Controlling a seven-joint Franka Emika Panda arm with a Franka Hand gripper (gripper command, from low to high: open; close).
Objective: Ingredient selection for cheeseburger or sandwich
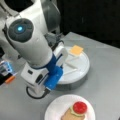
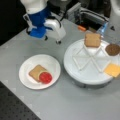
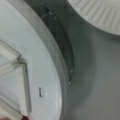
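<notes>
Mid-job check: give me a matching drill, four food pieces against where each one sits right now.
Things:
1. tomato
2. cheese
3. patty
4. bread square on the tray

Places:
A. tray compartment at a front view's top
B. on the bread on the paper plate
C. tray's right edge, lower compartment
D. tray's right edge, upper compartment

Pairs: 1-B, 2-C, 3-D, 4-A

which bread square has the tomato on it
The bread square on the paper plate, with the red tomato disc on it. The other bread square lies bare in the divided tray.
</notes>
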